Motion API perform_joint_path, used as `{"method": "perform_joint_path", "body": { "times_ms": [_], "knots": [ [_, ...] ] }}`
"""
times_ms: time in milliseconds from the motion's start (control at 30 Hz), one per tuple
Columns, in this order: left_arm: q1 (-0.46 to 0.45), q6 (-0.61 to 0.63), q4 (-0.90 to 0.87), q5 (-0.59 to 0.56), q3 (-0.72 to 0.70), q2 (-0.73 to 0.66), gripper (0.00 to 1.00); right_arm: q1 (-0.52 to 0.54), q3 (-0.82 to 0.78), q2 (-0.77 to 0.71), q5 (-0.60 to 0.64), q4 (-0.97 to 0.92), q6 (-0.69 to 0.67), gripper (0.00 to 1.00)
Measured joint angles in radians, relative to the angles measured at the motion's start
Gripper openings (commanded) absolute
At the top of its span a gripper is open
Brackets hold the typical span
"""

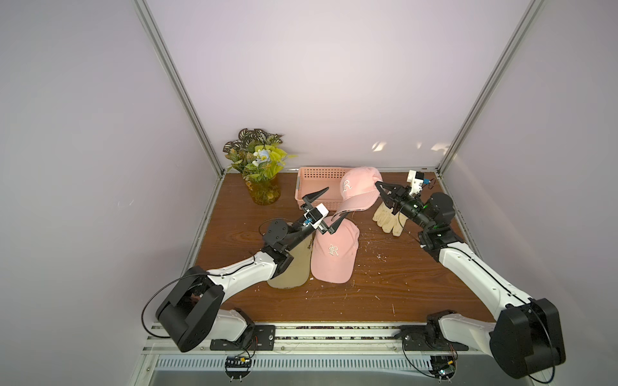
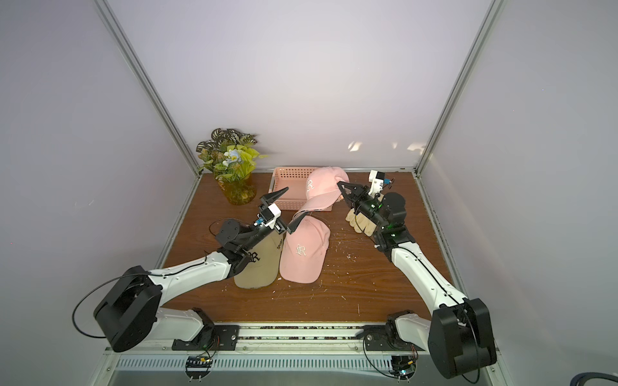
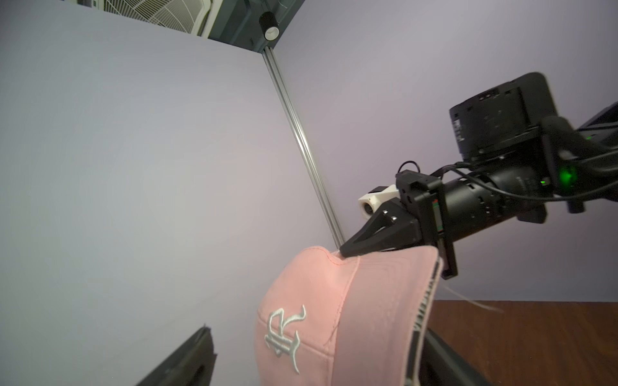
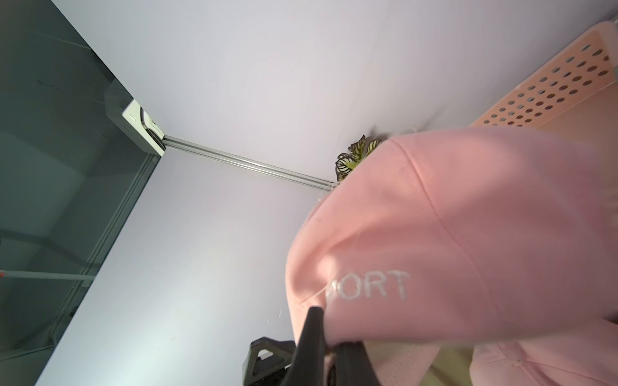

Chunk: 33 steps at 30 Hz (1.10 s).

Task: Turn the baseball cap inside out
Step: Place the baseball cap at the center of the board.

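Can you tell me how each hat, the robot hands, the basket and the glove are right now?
raised pink cap: lifted, right side out
right gripper: shut on raised pink cap
left gripper: open, holding nothing
second pink cap: lying on table
tan cap: lying under left arm
pink basket: upright
glove: lying flat

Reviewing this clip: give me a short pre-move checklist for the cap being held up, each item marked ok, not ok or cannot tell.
1. Right gripper shut on the raised pink cap: ok.
2. Left gripper open, fingers apart: ok.
3. Raised cap lifted off the table: ok.
4. Cap already inside out: not ok, its logo faces outward.
5. Second pink cap untouched by either gripper: cannot tell.
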Motion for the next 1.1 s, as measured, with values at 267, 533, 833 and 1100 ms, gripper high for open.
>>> {"method": "perform_joint_path", "body": {
  "times_ms": [267,533,833,1100],
  "knots": [
    [-0.001,-0.114,-0.165,-0.011,-0.135,-0.250,0.95,-0.122,-0.048,-0.016,-0.142,-0.052,-0.217,0.00],
    [-0.006,-0.390,-0.452,-0.201,-0.129,-0.414,0.95,-0.166,-0.163,-0.191,-0.256,-0.239,-0.480,0.00],
    [-0.006,-0.618,-0.605,-0.284,-0.128,-0.457,0.94,-0.171,-0.315,-0.307,-0.330,-0.398,-0.672,0.00],
    [-0.006,-0.661,-0.643,-0.297,-0.129,-0.459,0.95,-0.173,-0.441,-0.350,-0.335,-0.437,-0.733,0.12]
  ]
}}
